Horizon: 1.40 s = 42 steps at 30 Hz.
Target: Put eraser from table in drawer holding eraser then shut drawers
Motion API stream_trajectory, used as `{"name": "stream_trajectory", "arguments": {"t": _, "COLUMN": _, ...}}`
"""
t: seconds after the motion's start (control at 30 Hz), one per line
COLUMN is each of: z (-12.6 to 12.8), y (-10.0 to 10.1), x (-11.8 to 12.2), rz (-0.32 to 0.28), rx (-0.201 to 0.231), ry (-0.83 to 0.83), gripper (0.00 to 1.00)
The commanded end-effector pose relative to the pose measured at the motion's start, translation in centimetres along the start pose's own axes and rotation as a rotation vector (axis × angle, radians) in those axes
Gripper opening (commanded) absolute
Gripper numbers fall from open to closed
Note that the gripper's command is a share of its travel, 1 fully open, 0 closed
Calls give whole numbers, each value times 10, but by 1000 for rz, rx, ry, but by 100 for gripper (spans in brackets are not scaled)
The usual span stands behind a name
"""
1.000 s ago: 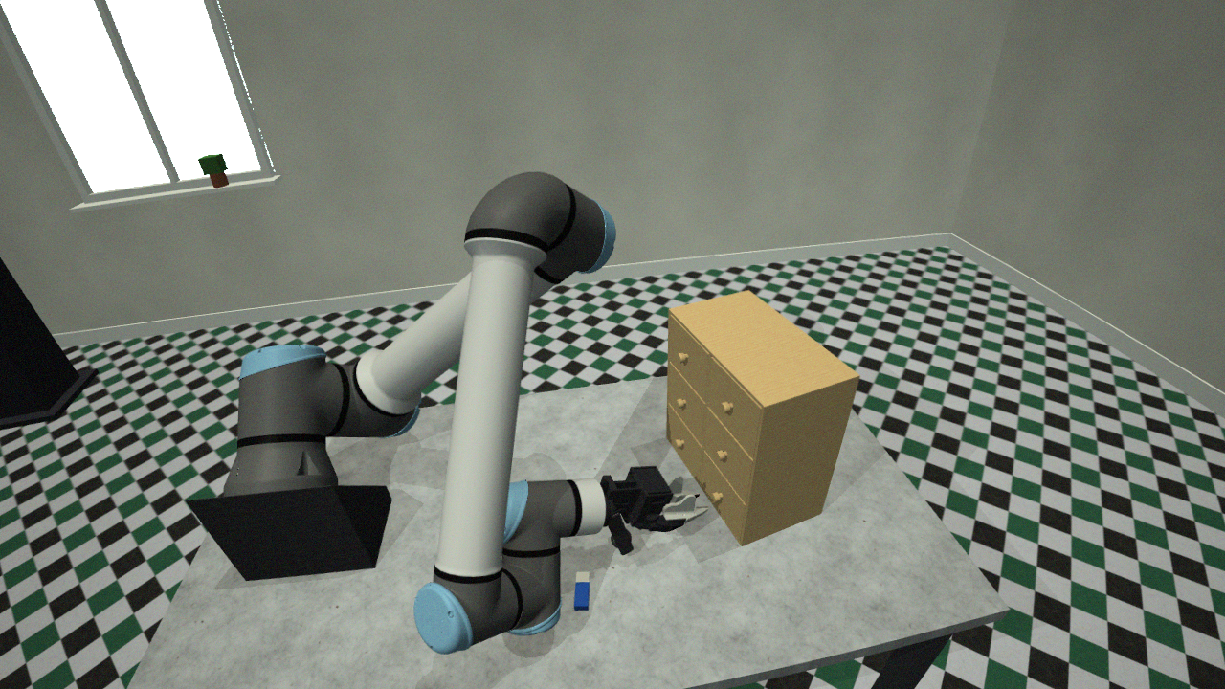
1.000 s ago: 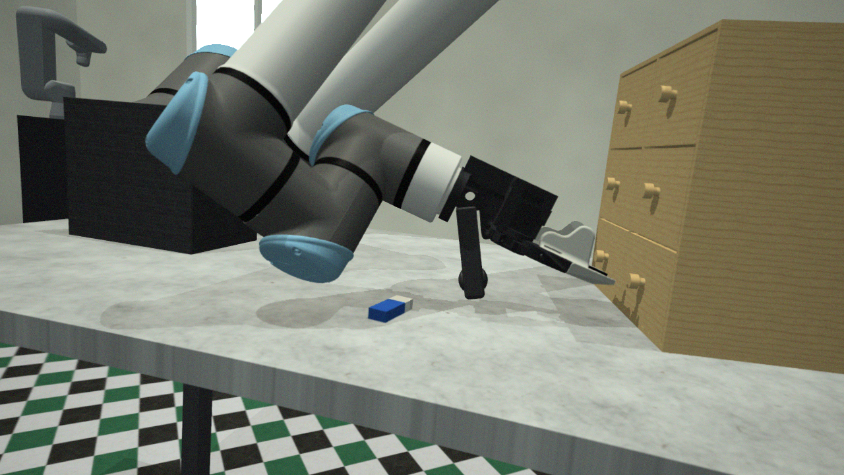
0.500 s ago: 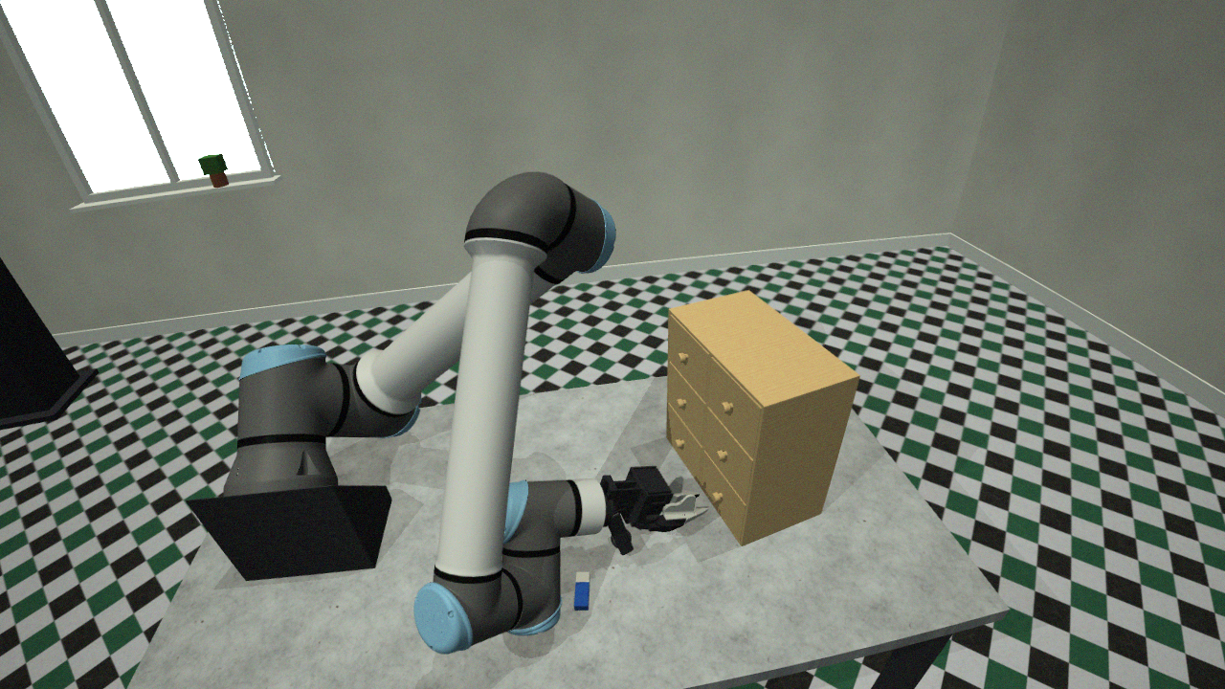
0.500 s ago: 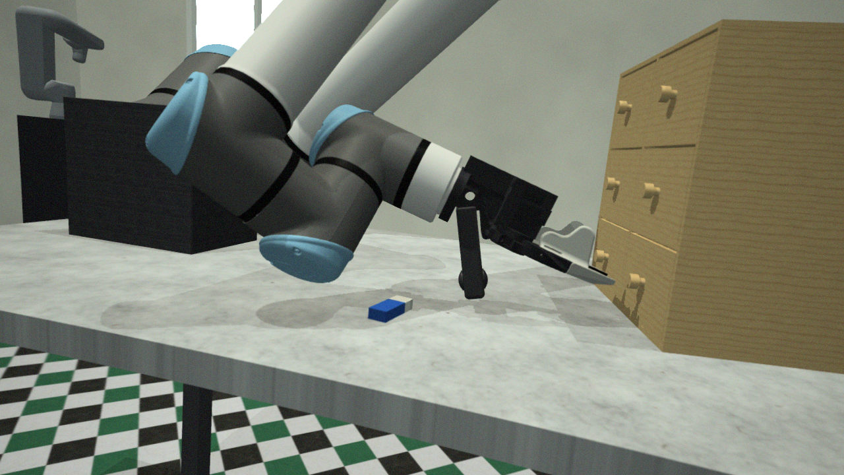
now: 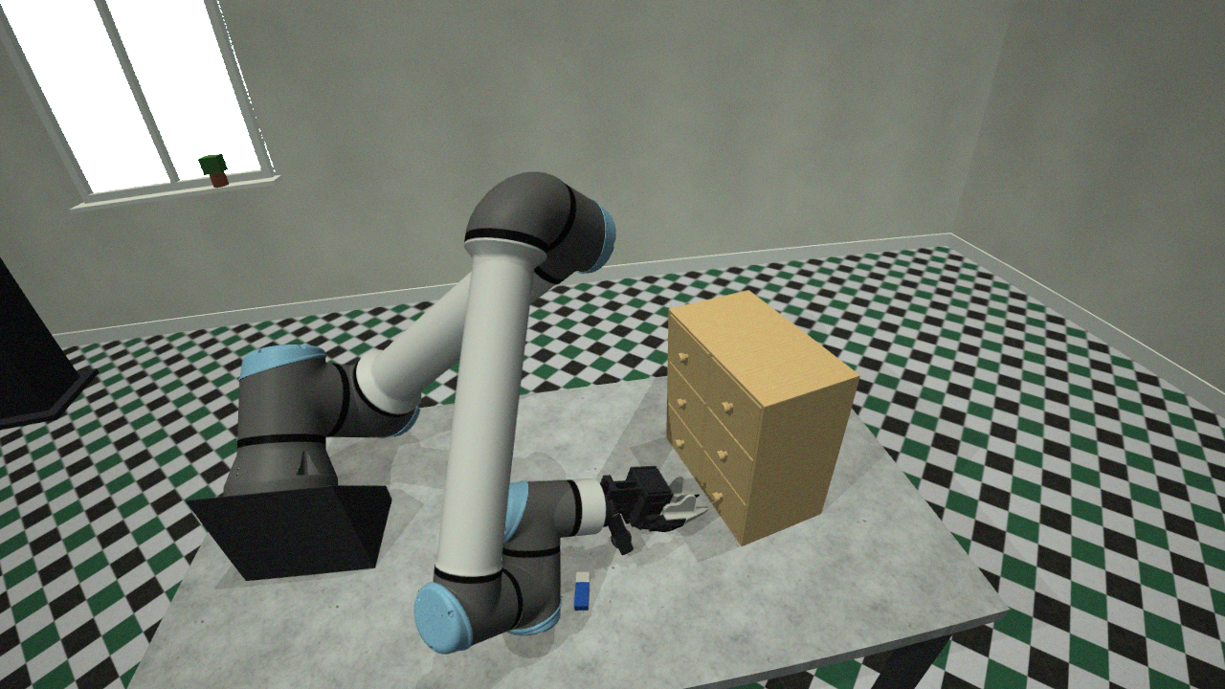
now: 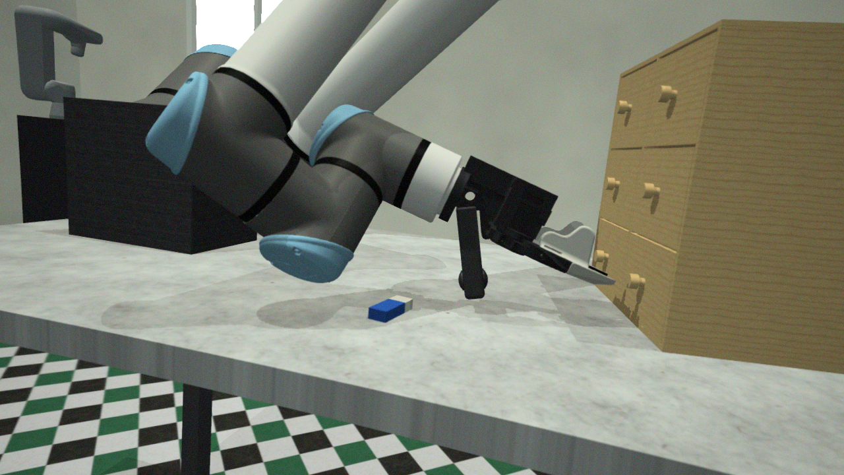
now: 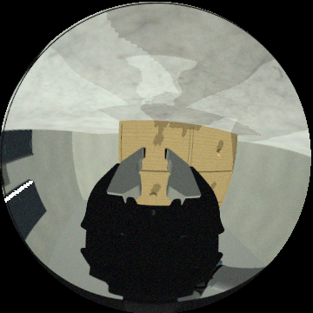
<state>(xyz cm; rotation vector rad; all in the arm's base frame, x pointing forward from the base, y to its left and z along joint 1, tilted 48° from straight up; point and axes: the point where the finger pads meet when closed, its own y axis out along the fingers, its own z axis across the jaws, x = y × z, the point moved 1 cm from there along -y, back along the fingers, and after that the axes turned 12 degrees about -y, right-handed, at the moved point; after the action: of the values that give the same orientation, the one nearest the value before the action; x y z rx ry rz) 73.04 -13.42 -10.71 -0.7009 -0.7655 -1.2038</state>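
- Top, exterior and wrist views together show you the gripper point(image 5: 701, 503) point(image 6: 602, 272) point(image 7: 155, 149) with its fingers point(image 5: 680, 512) point(image 6: 590, 274) parted by a narrow gap; nothing is grasped.
- Through that gap in the wrist view, you see wooden drawer front between the two tips.
- Your fingertips are close to the bottom-row knob point(image 5: 717, 497) point(image 6: 635, 280) in the column nearer the exterior camera; you can't tell from these angles whether they touch it.
- The gripper tilts down toward the drawer fronts, above the table point(image 5: 727, 616) point(image 6: 501, 366) point(image 7: 209, 39).
- Your task eraser point(image 5: 581, 592) point(image 6: 388, 309), blue with a white end, lies flat on the table, well apart from the fingertips and near the arm's point(image 5: 483, 411) point(image 6: 348, 183) lower wrist joint.
- The chest point(image 5: 796, 462) point(image 6: 761, 194) point(image 7: 200, 152) stands upright, its six drawers in two columns of three; you see every front pushed in, so the eraser inside is hidden from you.
- Between you and any drawer contents stand those closed fronts, and the fingers are right before the lower part of the chest.
- Behind the arm, you have its black pedestal point(image 5: 295, 540) point(image 6: 129, 177) on the table, well apart from the chest.
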Motion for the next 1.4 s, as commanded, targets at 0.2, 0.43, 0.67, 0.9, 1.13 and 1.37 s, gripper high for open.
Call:
{"name": "stream_trajectory", "arguments": {"t": 0.2, "z": -1, "y": 3, "x": 2, "rz": -1, "rx": 0, "ry": -1, "gripper": 20}}
{"name": "stream_trajectory", "arguments": {"t": 0.43, "z": -1, "y": 6, "x": 3, "rz": -1, "rx": 0, "ry": -1, "gripper": 20}}
{"name": "stream_trajectory", "arguments": {"t": 0.67, "z": -1, "y": 12, "x": 5, "rz": -1, "rx": 0, "ry": -1, "gripper": 20}}
{"name": "stream_trajectory", "arguments": {"t": 0.9, "z": -2, "y": 19, "x": 7, "rz": -1, "rx": 0, "ry": -1, "gripper": 20}}
{"name": "stream_trajectory", "arguments": {"t": 1.13, "z": -2, "y": 24, "x": 9, "rz": -1, "rx": 0, "ry": -1, "gripper": 20}}
{"name": "stream_trajectory", "arguments": {"t": 1.37, "z": -3, "y": 29, "x": 11, "rz": -1, "rx": 0, "ry": -1, "gripper": 20}}
